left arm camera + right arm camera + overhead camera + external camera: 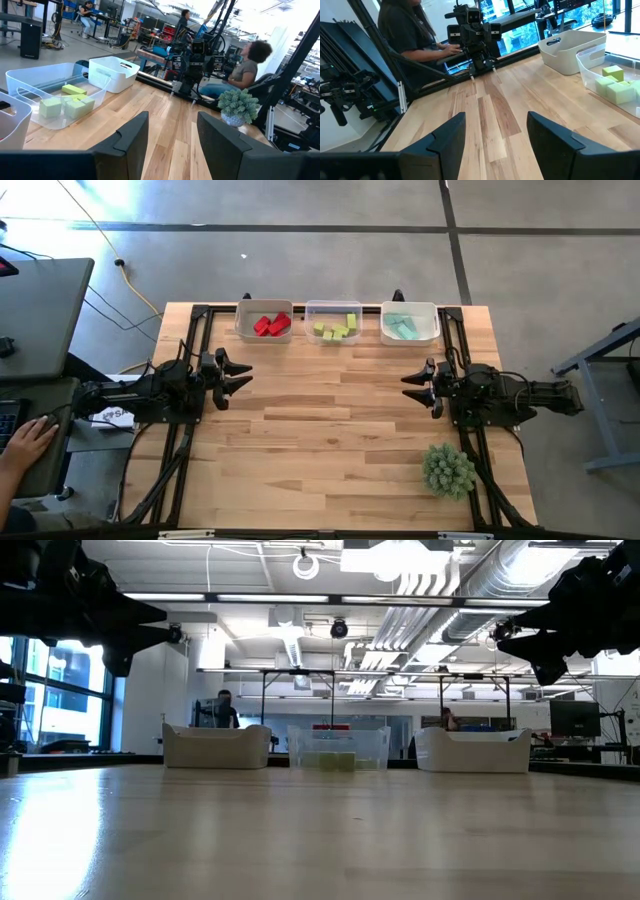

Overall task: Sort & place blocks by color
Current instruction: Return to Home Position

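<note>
Three bins stand in a row at the table's far edge. The left white bin [264, 321] holds red blocks [272, 325]. The clear middle bin [333, 322] holds yellow-green blocks [336, 329] [66, 103]. The right white bin [409, 323] holds teal blocks [402, 327]. My left gripper [240, 374] hovers open at the table's left side, pointing level toward the right. My right gripper [412, 384] hovers open at the table's right side, pointing level toward the left. Neither has anything between its fingers.
A spiky green plant-like ball [448, 469] sits near the table's front right corner. Bare wooden tabletop [330, 420] spreads between the two arms. A person's hand [30, 442] rests on a desk beyond the table's left edge.
</note>
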